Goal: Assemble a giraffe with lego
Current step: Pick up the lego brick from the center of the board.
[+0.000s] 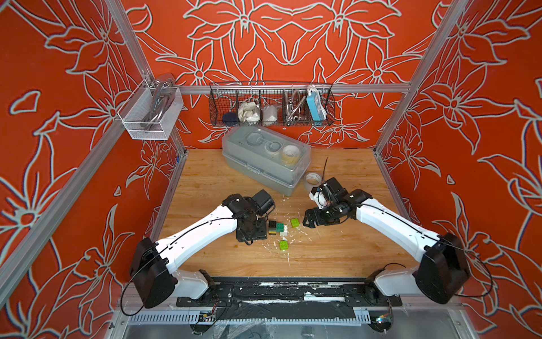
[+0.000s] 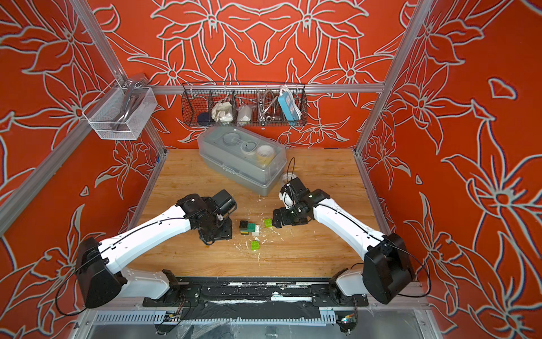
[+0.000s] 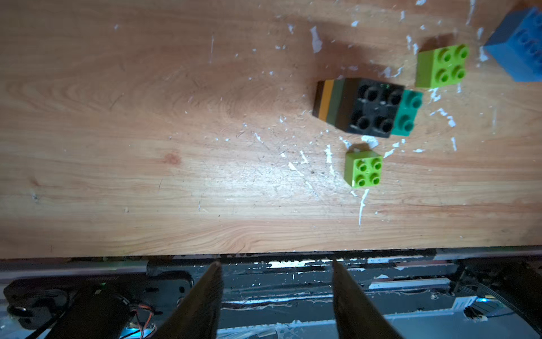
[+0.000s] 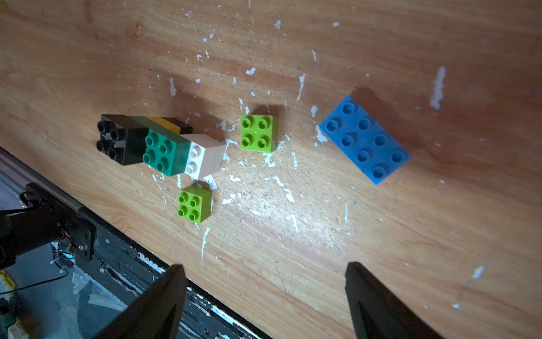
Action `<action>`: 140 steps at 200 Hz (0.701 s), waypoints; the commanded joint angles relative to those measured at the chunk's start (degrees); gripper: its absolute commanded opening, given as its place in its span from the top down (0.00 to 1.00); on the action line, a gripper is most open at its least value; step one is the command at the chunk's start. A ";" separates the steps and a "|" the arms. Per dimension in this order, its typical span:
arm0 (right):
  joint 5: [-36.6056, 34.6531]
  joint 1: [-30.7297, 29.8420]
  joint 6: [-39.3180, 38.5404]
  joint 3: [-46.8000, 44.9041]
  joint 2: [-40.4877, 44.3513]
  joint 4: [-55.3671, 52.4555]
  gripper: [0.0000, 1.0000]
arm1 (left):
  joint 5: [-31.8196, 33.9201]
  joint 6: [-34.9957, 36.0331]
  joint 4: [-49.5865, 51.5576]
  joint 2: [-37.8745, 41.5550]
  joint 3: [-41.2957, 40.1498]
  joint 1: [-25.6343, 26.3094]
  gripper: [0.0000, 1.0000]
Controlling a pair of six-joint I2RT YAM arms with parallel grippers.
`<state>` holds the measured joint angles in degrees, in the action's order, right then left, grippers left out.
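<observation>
Right wrist view. Giraffe (image 4: 155, 141): stands partly built on wooden table (image 4: 293, 234), studs upward; consists of black-yellow leg, dark green body brick (image 4: 165, 152) across it, black neck brick (image 4: 117, 138) on one end of body, white leg brick (image 4: 205, 157) at other end with two studs exposed; sits near table's front edge, between the two arms in both top views.

Loose lego: lies around giraffe, all studs upward. Far lime brick (image 4: 258, 132): sits just beside white leg brick, apart from it; lies between giraffe and blue brick. Near lime brick (image 4: 195, 203): sits just in front of white leg brick, toward front edge, not touching. Eight-stud blue brick (image 4: 365, 139): lies flat, well apart from giraffe, beyond far lime brick; stays hidden beneath right arm in both top views.

Left gripper (image 3: 275, 262): shows fingers parted, nothing between them; hangs just beside giraffe on black neck brick side, clear of it.

Right gripper (image 4: 264, 265): shows fingers spread wide, nothing between them; hovers above table near far lime brick, touching no brick.

Background, in a top view: tape roll (image 1: 311, 178) beside clear storage box (image 1: 264, 161), both toward rear of table.
</observation>
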<state>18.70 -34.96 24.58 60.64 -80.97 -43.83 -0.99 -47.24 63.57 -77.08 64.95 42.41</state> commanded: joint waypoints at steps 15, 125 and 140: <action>-3.68 -2.88 4.11 6.03 -6.61 1.65 0.12 | -2.33 0.75 -1.96 4.05 -2.46 -1.74 0.13; -11.88 -10.98 10.35 11.07 -18.69 2.08 0.15 | -4.92 11.21 -5.87 30.90 -9.48 -1.19 0.00; -12.49 -10.96 10.17 11.81 -20.30 1.86 0.16 | -4.89 11.04 -6.99 32.73 -10.85 -1.19 0.00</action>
<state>9.06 -45.78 33.39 70.43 -99.09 -41.76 -5.67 -37.85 56.93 -46.48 56.05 40.95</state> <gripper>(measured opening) 0.844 0.998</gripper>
